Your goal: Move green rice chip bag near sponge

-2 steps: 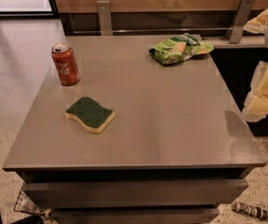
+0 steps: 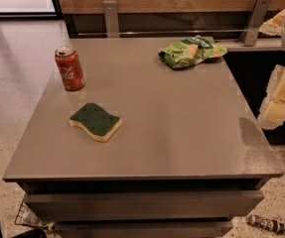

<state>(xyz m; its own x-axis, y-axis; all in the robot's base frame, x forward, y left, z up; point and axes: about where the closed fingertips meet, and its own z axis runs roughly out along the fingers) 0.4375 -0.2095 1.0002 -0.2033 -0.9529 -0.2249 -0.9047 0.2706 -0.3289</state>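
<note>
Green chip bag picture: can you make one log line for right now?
gripper: off right edge of table | green rice chip bag: back right, untouched | sponge: front left, apart from bag

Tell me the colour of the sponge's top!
The sponge top is dark green, camera view. The gripper hangs beside the table, at the picture's right.

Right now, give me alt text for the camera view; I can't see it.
A green rice chip bag lies at the grey table's far right corner, apart from the sponge at left near a red soda can. The hand hangs beyond the table's right edge.
</note>
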